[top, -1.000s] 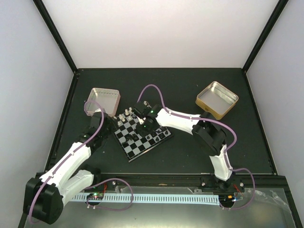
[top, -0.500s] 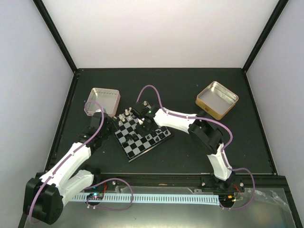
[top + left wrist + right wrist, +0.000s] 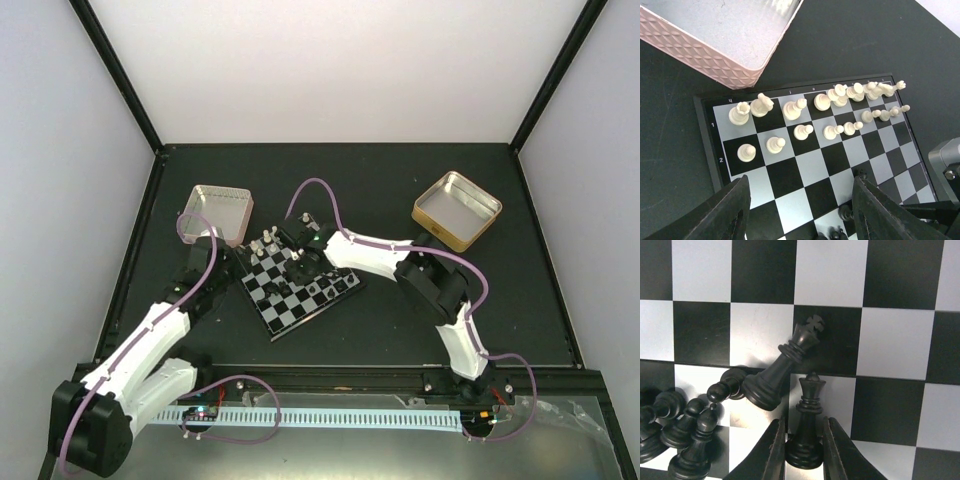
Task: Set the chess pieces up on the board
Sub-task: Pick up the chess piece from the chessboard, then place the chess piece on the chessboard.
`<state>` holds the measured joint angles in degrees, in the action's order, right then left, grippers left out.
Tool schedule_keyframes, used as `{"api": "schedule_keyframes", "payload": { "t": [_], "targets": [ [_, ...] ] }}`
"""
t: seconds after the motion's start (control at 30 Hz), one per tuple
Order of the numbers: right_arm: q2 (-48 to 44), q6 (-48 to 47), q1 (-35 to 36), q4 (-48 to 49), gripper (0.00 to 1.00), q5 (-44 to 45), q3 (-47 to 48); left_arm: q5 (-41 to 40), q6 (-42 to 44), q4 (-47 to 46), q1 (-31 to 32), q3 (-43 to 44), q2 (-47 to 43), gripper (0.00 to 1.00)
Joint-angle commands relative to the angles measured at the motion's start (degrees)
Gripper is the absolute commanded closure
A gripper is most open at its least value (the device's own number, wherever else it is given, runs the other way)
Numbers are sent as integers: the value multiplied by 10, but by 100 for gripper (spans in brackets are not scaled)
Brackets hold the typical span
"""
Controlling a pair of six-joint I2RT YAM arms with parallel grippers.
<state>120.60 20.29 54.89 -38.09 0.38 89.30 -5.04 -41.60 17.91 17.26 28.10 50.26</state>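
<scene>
Small black-and-silver checkered chessboard lies between two metal tins, one pink rectangular tin and one gold square tin. The right gripper pinches an upright black chessman beside one leaning black king. The left gripper hangs spread and empty above two rows of pale chessmen; the far ones blur together.

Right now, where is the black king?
In the right wrist view the black king leans tilted near the centre, just left of the upright black piece between the jaws of the right gripper.
</scene>
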Motion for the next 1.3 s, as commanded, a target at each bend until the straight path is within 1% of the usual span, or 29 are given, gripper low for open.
{"api": "schedule_keyframes", "payload": {
  "t": [0.0, 0.13, 0.27, 0.37, 0.43, 0.53, 0.6, 0.7, 0.8, 0.9, 1.07, 1.2, 1.27],
  "targets": [
    [-17, -1, 1, 9, 88, 26, -16, 15, 10, -3, -3, 15, -14, 42],
    [-55, -3, 1, 37, 91, 54, -48, 30, 14, -6, -4, 18, -22, 39],
    [-115, -17, 0, 105, 91, 74, -99, 70, 19, -25, -4, 20, -27, 35],
    [-177, -34, 0, 174, 91, 77, -147, 125, 23, -44, -5, 27, -28, 29],
    [-221, -49, 0, 225, 91, 76, -183, 160, 22, -49, -5, 40, -24, 21],
    [-274, -74, 0, 283, 91, 64, -224, 227, 21, -47, -6, 73, -13, 14],
    [-304, -91, 0, 324, 91, 45, -247, 267, 21, -47, -6, 96, -8, 11],
    [-356, -116, 1, 388, 91, -9, -292, 330, 17, -58, -7, 123, -4, 10],
    [-395, -131, 0, 445, 91, -41, -338, 397, 8, -83, -8, 138, 3, 10],
    [-413, -143, 1, 463, 91, -61, -352, 458, -3, -104, -8, 147, 15, 14],
    [-430, -163, 0, 475, 92, -77, -361, 535, 17, -97, -8, 163, 48, 29],
    [-436, -174, 1, 479, 92, -87, -365, 573, 38, -76, -7, 178, 79, 42],
    [-438, -178, 1, 478, 92, -90, -368, 584, 38, -78, -7, 179, 89, 47]
  ]
}}
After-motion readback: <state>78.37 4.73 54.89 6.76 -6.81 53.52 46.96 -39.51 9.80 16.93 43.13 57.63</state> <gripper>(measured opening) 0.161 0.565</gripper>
